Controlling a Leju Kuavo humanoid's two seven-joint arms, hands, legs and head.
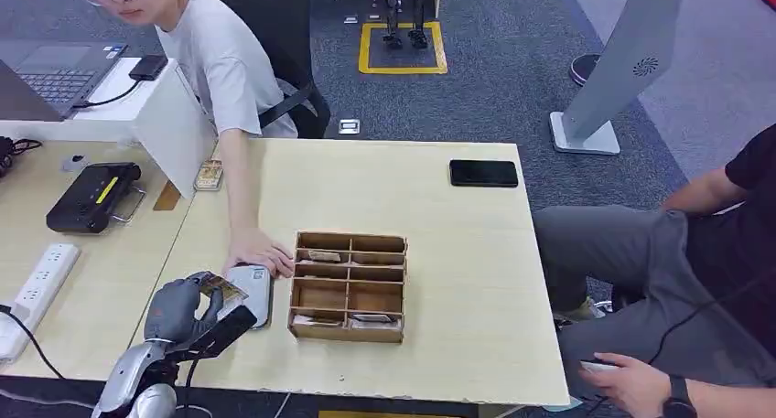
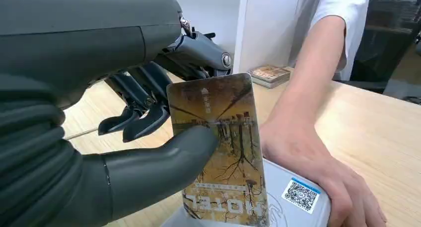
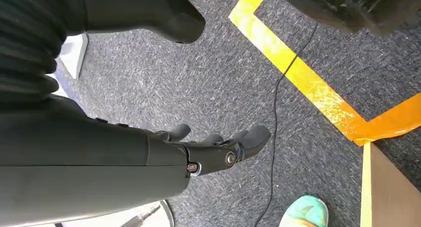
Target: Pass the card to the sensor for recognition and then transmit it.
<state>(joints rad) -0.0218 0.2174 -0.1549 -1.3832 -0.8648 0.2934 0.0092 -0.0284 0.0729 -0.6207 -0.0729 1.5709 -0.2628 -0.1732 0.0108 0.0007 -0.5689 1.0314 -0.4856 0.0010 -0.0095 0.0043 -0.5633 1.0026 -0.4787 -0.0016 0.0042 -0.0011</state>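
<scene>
1. Pinching the card (image 2: 218, 147) between thumb and fingers, the left hand (image 1: 188, 308) carries it at the near left of the table (image 1: 458, 345), tilted up on its lower edge just over the sensor (image 1: 252, 290). The wrist view shows the thumb (image 2: 164, 157) pressed on the printed face and the dark fingers (image 2: 144, 117) behind it.

2. Lay the card flatter, I would judge: a reader of this kind likely wants the face close and level with its top, not one edge. Roll the wrist so the face comes down toward the white top near the code label (image 2: 300, 194).

3. Keep the pinch as firm as it is. The thumb sits mid-card, which leaves the lower half free to meet the reader; shifting the hold now risks a drop.

4. Mind the person's hand (image 1: 261, 251), which rests on the sensor's far edge, just beside the card. Lower slowly and stay on the near part of the top.

5. Hold there briefly, since recognition probably needs a short pause, before carrying the card on. The divided tray (image 1: 348, 285) stands just right of the sensor, so lift clear of its wall if moving that way.

6. Leave the right hand (image 3: 213, 152) hanging over the carpet, its fingers open and holding nothing.
</scene>
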